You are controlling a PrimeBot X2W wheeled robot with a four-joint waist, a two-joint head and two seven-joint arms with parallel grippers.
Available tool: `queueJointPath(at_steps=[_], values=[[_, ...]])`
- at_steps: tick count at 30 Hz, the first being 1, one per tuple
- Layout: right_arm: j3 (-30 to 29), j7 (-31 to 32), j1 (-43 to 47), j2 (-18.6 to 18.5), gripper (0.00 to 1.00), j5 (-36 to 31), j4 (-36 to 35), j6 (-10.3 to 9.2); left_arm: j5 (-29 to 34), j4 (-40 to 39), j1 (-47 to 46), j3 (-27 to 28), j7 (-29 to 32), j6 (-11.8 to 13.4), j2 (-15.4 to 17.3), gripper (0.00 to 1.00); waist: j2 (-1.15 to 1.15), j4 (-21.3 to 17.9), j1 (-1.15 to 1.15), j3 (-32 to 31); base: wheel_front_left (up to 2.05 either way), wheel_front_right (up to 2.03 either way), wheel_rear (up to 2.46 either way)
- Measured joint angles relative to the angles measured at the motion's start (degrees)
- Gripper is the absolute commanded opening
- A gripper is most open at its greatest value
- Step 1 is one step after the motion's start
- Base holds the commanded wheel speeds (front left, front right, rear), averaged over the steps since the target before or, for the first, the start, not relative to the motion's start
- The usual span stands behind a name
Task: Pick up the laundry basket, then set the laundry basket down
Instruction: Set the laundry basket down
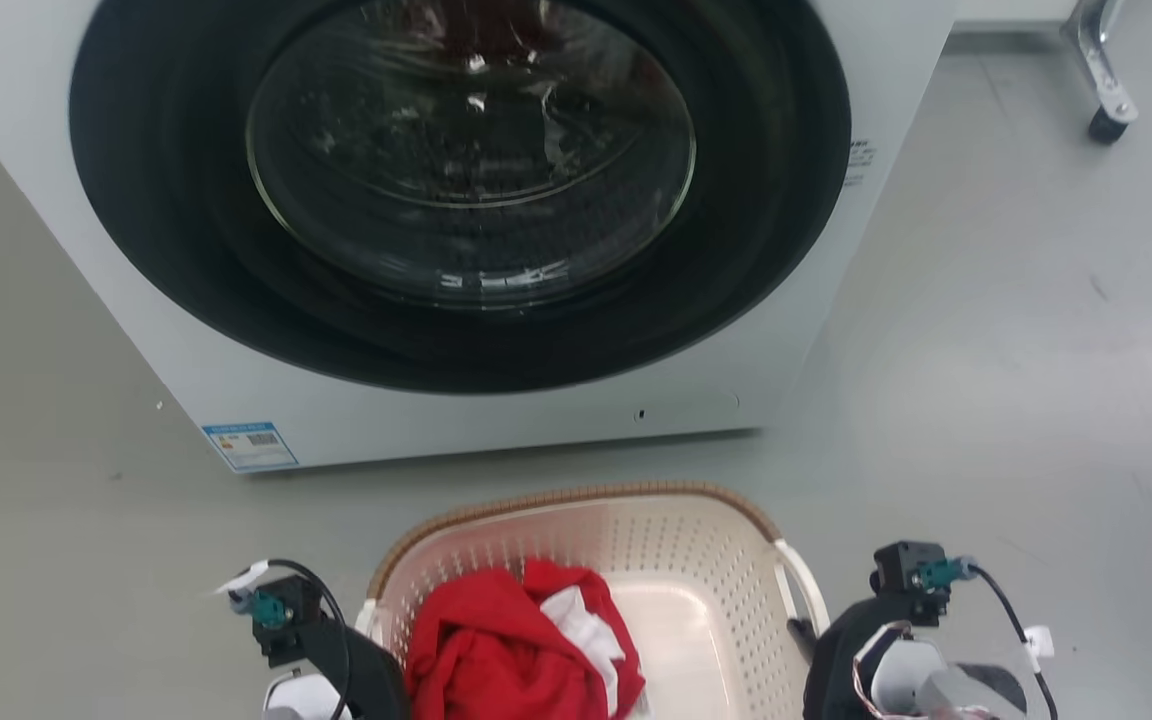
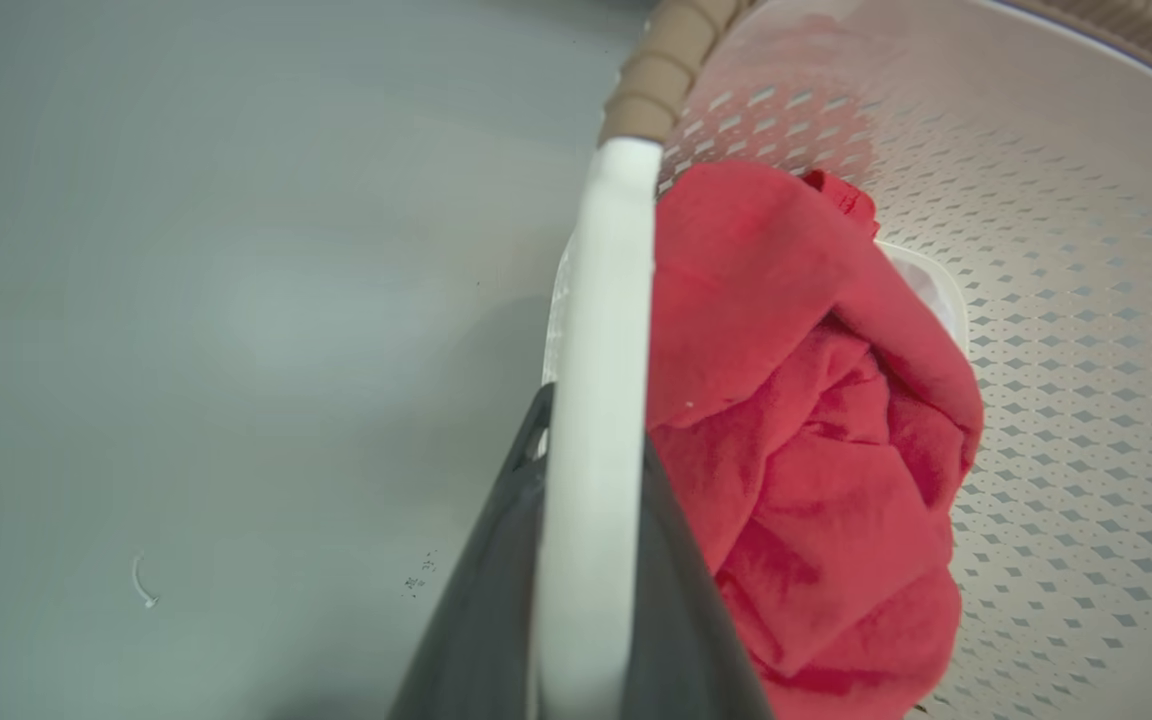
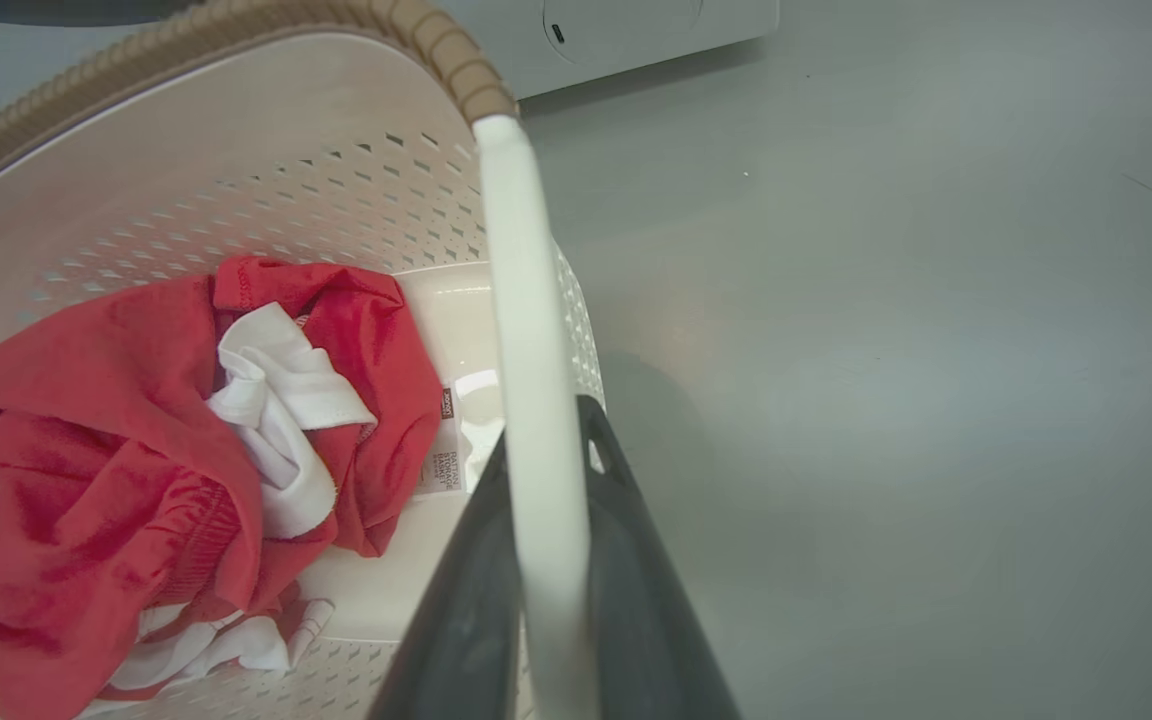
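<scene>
The laundry basket (image 1: 576,497), cream-white and perforated with a brown woven rim, sits low in the head view in front of the washing machine. Red clothing (image 1: 506,640) and a bit of white cloth lie inside it. My left gripper (image 1: 361,645) is at the basket's left side. In the left wrist view the left gripper (image 2: 591,430) is shut on the white side handle (image 2: 606,300). My right gripper (image 1: 816,645) is at the basket's right side, and in the right wrist view the right gripper (image 3: 546,440) is shut on the other white handle (image 3: 526,300). Whether the basket touches the floor I cannot tell.
A white washing machine (image 1: 456,425) with a round dark glass door (image 1: 466,150) stands close behind the basket. A metal leg with a black caster (image 1: 1106,110) is at the far right. Grey floor (image 1: 1016,380) spreads to the left and right.
</scene>
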Motion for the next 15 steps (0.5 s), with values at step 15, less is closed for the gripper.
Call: queueJointPath(at_steps=[15], values=[[0.13, -6.24, -7.49, -0.59, 0.00, -1.09, -1.93, -0.83, 1.29, -2.52, -7.67, -0.35, -6.20, 1.00, 0.80, 0.00, 0.00, -0.43, 0.01, 11.92, 0.00, 0.00, 0.00]])
